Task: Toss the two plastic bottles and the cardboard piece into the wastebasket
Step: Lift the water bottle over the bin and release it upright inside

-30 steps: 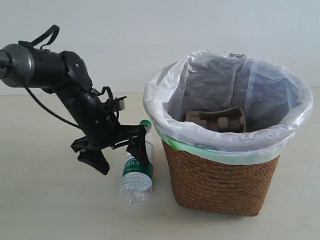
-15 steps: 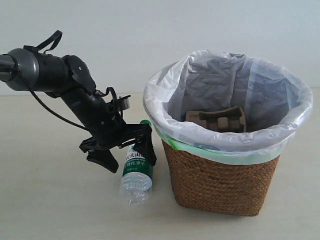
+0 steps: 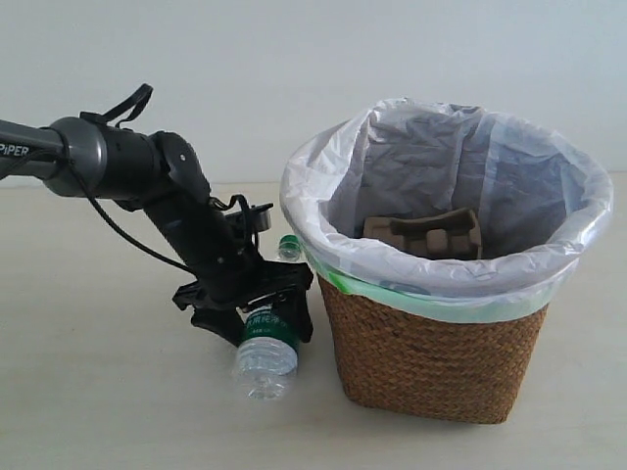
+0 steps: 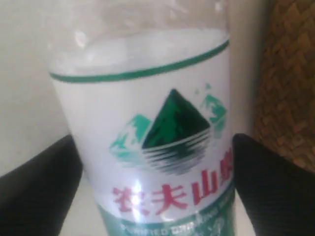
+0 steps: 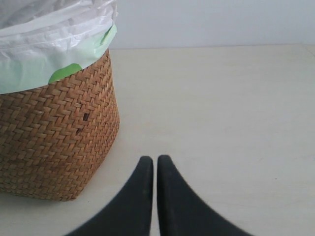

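The green-and-white labelled bottle (image 3: 266, 354) lies on the table just left of the wastebasket (image 3: 431, 367), its green cap (image 3: 288, 245) pointing away. My left gripper (image 3: 263, 331) is down over the bottle's middle. It is open, with one finger on each side of the label (image 4: 162, 147); both fingers sit close to the label's edges. The cardboard piece (image 3: 423, 235) rests inside the bag-lined basket. The other bottle is out of view. My right gripper (image 5: 155, 160) is shut and empty, well above the table beside the basket's wicker wall (image 5: 54, 132).
The white bag (image 3: 446, 279) is folded over the basket's rim. The basket's wicker side (image 4: 288, 83) stands right next to the left gripper's finger. Bare beige table (image 5: 226, 108) lies around the right gripper.
The left arm has swung right and down. Its open fingers, which hung beside and above the bottle, now straddle its labelled middle. The bottle and basket have stayed put.
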